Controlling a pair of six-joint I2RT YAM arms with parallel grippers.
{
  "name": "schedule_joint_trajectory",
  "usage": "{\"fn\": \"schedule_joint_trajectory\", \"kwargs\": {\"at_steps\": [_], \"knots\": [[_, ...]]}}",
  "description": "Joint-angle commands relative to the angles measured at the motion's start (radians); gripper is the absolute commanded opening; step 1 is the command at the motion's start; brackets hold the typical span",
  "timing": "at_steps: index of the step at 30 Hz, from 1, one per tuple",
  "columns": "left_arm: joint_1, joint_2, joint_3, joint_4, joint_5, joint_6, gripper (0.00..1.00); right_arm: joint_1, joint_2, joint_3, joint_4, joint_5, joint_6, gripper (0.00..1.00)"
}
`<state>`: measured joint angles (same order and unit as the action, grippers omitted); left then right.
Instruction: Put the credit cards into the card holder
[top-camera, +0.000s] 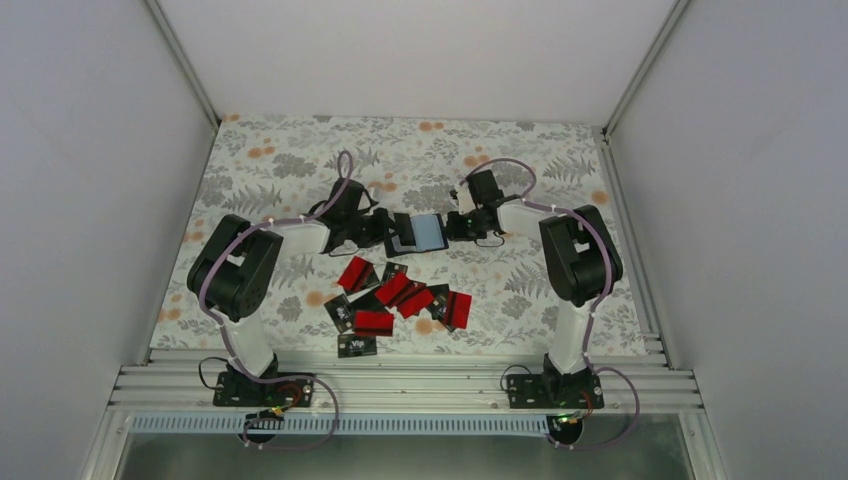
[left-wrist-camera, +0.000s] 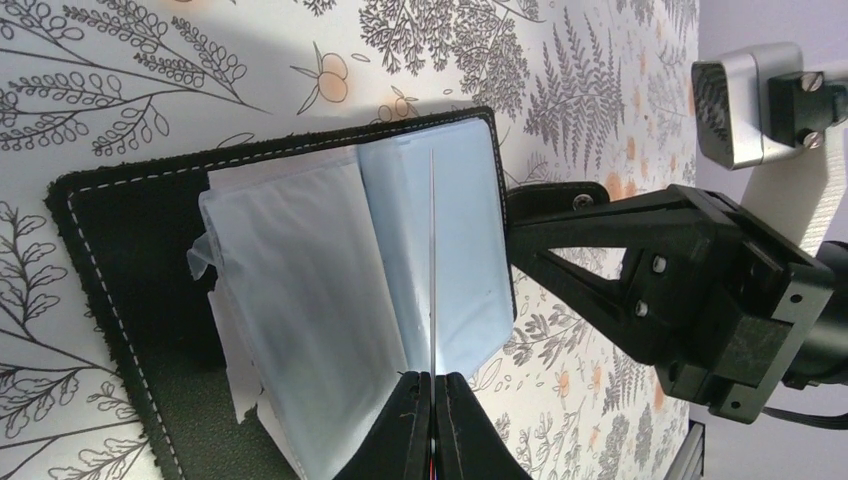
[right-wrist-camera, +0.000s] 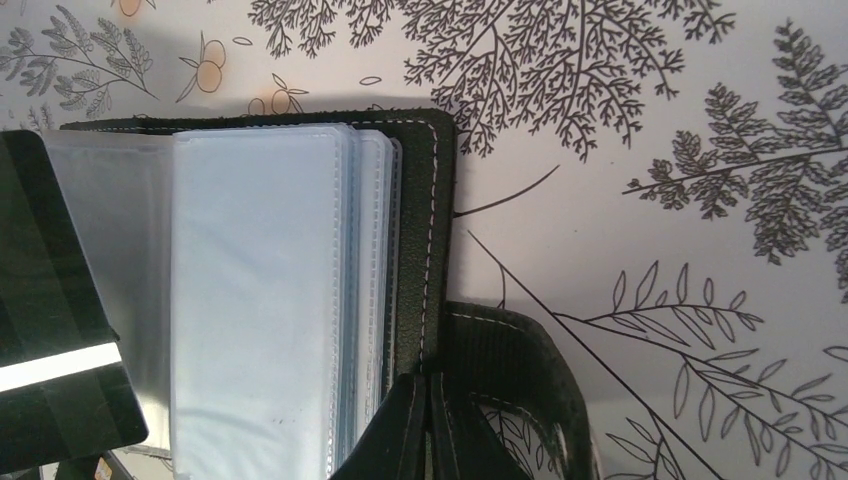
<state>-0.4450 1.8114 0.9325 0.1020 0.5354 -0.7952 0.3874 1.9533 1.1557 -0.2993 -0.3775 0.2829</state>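
The card holder (top-camera: 425, 232) lies open on the floral cloth between both grippers, its black stitched cover (left-wrist-camera: 130, 260) spread flat and its blue-grey plastic sleeves (right-wrist-camera: 260, 300) fanned up. My left gripper (left-wrist-camera: 432, 378) is shut on a thin black credit card (right-wrist-camera: 55, 330) with a white stripe. In the left wrist view the card shows edge-on (left-wrist-camera: 432, 260) and stands over the sleeves. My right gripper (right-wrist-camera: 428, 385) is shut on the right edge of the holder's cover (right-wrist-camera: 438, 200), beside its strap (right-wrist-camera: 520, 370). Several red and black credit cards (top-camera: 398, 295) lie scattered nearer the arm bases.
White walls (top-camera: 90, 150) close in the cloth-covered table (top-camera: 300, 160) on the left, right and back. An aluminium rail (top-camera: 400, 385) with both arm bases runs along the near edge. The card pile sits between the holder and that rail.
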Motion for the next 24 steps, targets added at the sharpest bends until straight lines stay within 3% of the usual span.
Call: {"fn": "schedule_joint_trajectory", "kwargs": {"at_steps": [1,24], "knots": [[0.003,0.002,0.009,0.055,0.018,-0.033,0.02,0.006,0.018,-0.050,-0.038,0.008,-0.014,0.04],[0.003,0.042,-0.001,0.079,0.010,-0.069,0.02,0.007,0.011,-0.097,-0.017,-0.021,0.000,0.05]]}}
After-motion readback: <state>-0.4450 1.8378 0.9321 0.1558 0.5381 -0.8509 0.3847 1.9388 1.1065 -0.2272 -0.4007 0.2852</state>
